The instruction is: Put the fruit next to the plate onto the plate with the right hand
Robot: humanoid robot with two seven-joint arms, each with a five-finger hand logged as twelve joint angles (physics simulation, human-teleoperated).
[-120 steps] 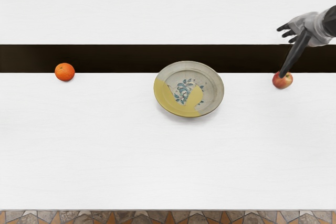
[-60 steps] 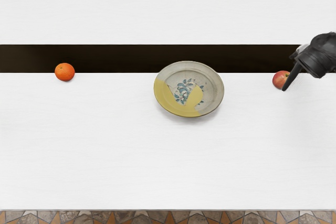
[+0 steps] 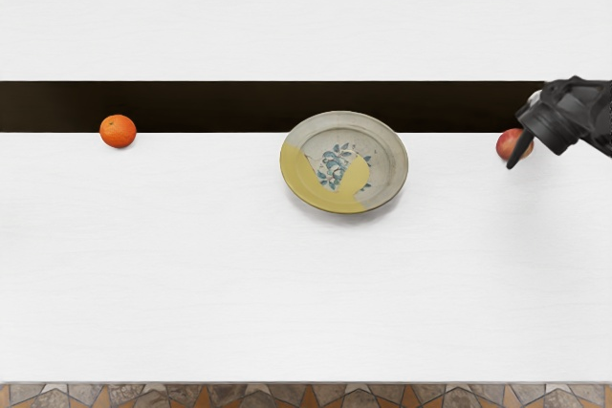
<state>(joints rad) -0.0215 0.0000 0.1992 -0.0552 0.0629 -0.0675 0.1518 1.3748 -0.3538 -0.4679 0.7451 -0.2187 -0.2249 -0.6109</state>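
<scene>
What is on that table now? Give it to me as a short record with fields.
plate: patterned, mid-table, no fruit on it
apple: on the table, right of the plate, apart from it
orange: far left of the plate, apart from it
right hand: at the apple's right side, overlapping it in view; grasp cannot be told
left hand: not in view
task state: apple not yet on the plate

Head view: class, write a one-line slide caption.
Right robot hand at the apple right of a floral plate; an orange lies far left.
</scene>
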